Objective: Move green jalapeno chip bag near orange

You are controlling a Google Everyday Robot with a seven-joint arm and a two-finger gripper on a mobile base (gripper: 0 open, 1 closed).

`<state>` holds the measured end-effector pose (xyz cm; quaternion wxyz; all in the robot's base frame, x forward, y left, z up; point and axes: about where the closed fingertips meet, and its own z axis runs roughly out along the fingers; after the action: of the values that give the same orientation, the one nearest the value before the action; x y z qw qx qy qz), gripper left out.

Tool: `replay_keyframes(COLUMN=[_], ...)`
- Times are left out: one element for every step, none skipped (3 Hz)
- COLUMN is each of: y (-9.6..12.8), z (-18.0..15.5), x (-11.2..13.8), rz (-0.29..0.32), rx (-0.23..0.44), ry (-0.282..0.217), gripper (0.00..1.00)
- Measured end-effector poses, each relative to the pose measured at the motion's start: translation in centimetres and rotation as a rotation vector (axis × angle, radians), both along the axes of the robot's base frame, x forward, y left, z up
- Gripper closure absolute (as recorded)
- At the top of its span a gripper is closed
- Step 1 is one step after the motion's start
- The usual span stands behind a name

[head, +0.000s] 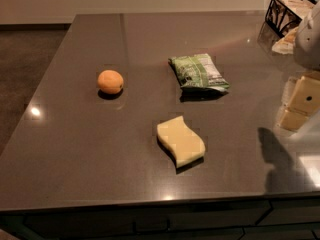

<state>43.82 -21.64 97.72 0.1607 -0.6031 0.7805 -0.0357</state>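
Observation:
The green jalapeno chip bag [199, 73] lies flat on the dark countertop, right of centre, with its white label panel facing up. The orange [110, 81] sits on the counter to the bag's left, a couple of bag-widths away. My gripper [299, 106] is at the right edge of the view, above the counter, to the right of the bag and slightly nearer the front. It touches neither object and holds nothing that I can see. Part of it is cut off by the frame edge.
A pale yellow wavy sponge [180, 141] lies in front of the bag, toward the counter's front edge. A black wire basket [290, 14] with packets stands at the back right corner. The counter [75, 149] drops to floor on the left.

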Motion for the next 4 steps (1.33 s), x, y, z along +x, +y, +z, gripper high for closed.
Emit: replay_keyframes(y=[0.0,0.1,0.5,1.3], z=[0.0,0.2,-0.5,-2.3], x=[0.0,1.2,5.4,12.2], rz=[0.0,-0.027,-0.115,-0.245], rx=[0.0,-0.003,0.037,0.102], ry=[0.0,0.02,0.01,-0.037], gripper=[0.0,0.0,0.0,0.0])
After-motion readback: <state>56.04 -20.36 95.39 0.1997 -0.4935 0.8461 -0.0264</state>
